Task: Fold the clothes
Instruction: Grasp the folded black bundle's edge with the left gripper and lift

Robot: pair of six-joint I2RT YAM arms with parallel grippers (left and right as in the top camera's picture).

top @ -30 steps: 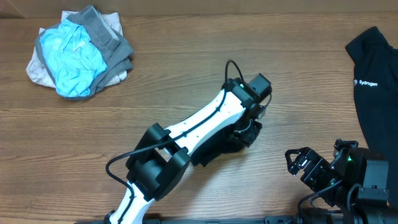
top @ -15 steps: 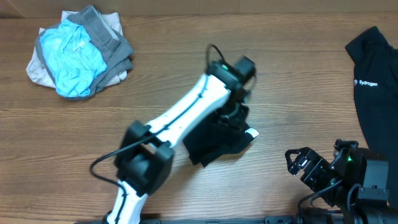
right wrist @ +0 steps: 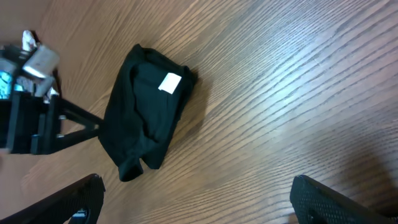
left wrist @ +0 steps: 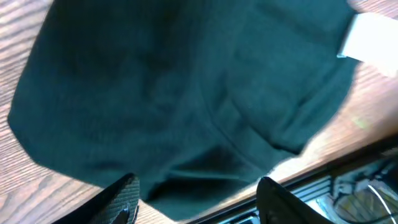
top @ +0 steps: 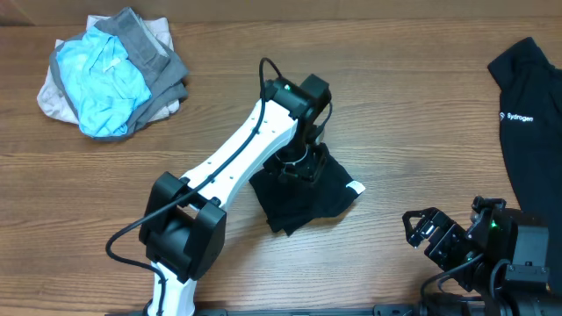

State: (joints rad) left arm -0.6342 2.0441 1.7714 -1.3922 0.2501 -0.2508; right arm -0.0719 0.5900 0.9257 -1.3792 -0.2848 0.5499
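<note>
Left wrist: folded clothes [left wrist: 180, 93] just beyond left gripper [left wrist: 198, 194], jaws parted

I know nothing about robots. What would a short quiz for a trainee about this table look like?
1. True or false: the folded black garment lies apart from the light-blue bundle.
2. The left gripper hangs over: A the folded garment, B the bundle, C the lettered garment.
3. Fill in: the garment's small tag is ____.
Key: 1 true; 2 A; 3 white.
</note>
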